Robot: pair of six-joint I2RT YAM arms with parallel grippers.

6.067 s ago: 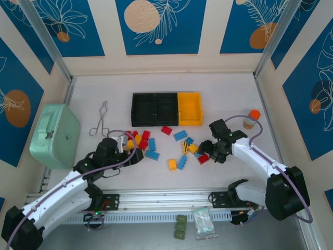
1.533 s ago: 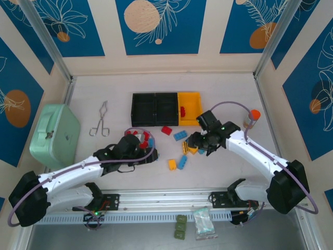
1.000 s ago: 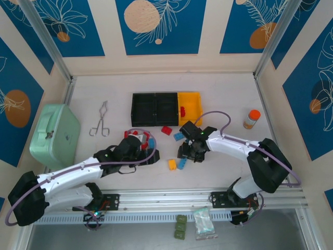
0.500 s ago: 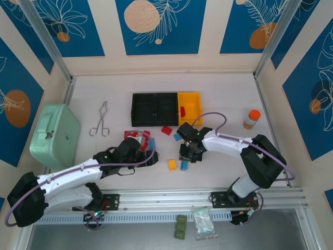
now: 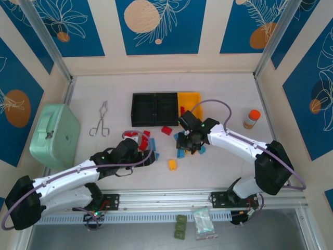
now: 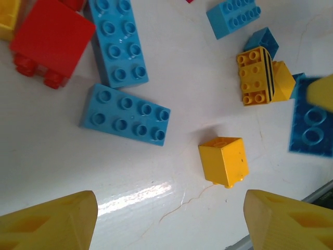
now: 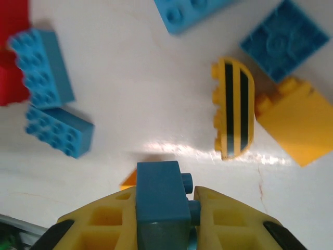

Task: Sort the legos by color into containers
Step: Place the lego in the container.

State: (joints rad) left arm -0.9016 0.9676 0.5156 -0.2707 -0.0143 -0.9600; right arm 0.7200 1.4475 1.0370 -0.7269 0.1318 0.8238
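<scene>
Your right hand (image 7: 164, 200) pinches a blue lego (image 7: 160, 185) just on the near side of the containers (image 5: 155, 109). Its studs press one finger (image 7: 223, 213), so a fast swing could twist it loose. Your left hand (image 6: 169, 208) hangs wide open.

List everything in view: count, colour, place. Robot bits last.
containers: 3, two black and one yellow, joined row at table middle
legos: count unclear under the arms, red/yellow/blue, scattered in front of the containers
blue lego: 1, blue, clamped in the right pincer
box: 1, mint green, left edge of table
tongs: 1, metal, left of the containers
bottle: 1, orange cap, right side of table
bag: 1, clear, near ledge in front of the rail
left pincer: 1, yellow fingers, open above the legos
right pincer: 1, yellow fingers, shut on the blue lego
</scene>
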